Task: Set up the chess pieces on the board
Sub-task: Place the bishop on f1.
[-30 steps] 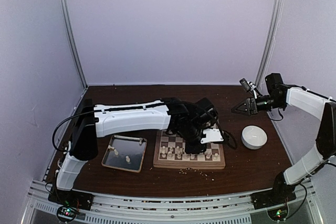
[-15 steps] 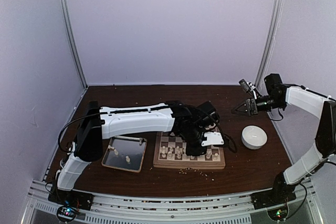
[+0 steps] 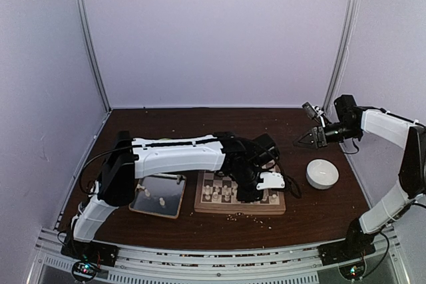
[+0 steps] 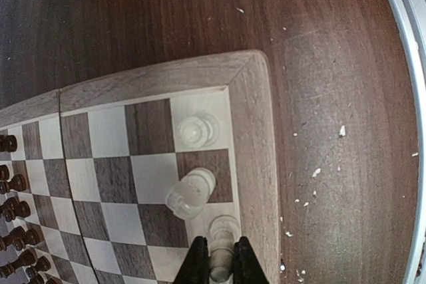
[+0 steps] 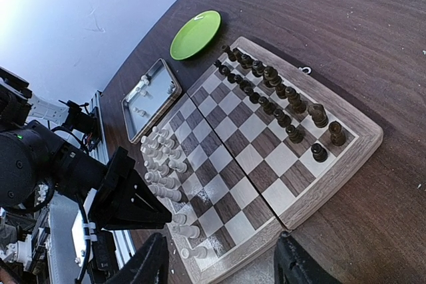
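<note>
Looking at your left gripper (image 4: 218, 265), you are seeing its fingers clamping on a cream piece (image 4: 224, 231) at the outer row of the board (image 4: 249, 131), w/ the rim just to the tool's right. I cannot tell if the piece's base is touching the sq. Just ahead of the fingertips a 2nd cream piece (image 4: 190, 192) is standing upright, and further ahead a 3rd cream piece (image 4: 198, 130) is standing upright in the corner sq. Dark pieces (image 4: 13, 184) are standing far to the tool's left. Your right gripper (image 5: 219, 264) is hanging w/ fingers apart, holding nothing, well apart from the board, which is lying ahead of it. A white bowl (image 3: 322, 173) is sitting near it.
</note>
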Tool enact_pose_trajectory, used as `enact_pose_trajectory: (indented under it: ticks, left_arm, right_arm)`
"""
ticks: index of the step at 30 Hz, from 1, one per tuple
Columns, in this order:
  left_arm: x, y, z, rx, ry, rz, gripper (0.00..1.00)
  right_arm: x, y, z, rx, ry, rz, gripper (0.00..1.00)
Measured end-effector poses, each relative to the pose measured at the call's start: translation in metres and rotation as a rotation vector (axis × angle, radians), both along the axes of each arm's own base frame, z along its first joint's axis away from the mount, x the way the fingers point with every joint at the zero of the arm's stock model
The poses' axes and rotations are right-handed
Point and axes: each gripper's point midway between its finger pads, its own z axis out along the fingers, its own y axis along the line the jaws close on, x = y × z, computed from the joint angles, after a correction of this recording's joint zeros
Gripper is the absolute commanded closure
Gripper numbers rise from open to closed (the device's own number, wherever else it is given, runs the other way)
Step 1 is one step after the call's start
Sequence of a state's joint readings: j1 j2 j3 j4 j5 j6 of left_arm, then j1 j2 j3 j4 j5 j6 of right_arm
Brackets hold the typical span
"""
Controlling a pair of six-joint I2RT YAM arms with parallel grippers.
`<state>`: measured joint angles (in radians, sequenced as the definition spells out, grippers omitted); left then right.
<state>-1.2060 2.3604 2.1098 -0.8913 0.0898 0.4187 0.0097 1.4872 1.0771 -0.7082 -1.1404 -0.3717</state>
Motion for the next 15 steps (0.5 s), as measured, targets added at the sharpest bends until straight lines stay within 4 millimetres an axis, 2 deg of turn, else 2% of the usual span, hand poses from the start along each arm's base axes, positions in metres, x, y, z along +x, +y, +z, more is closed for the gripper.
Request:
enact_pose_trajectory:
  ticks: [15]
  left_arm:
    - [0.0036, -0.0022, -0.0016, 0.001, -0.014, 0.007, 0.94]
  right_arm:
    - [-0.0005, 0.0008, 0.0012, 0.003, 0.0, 0.015, 0.46]
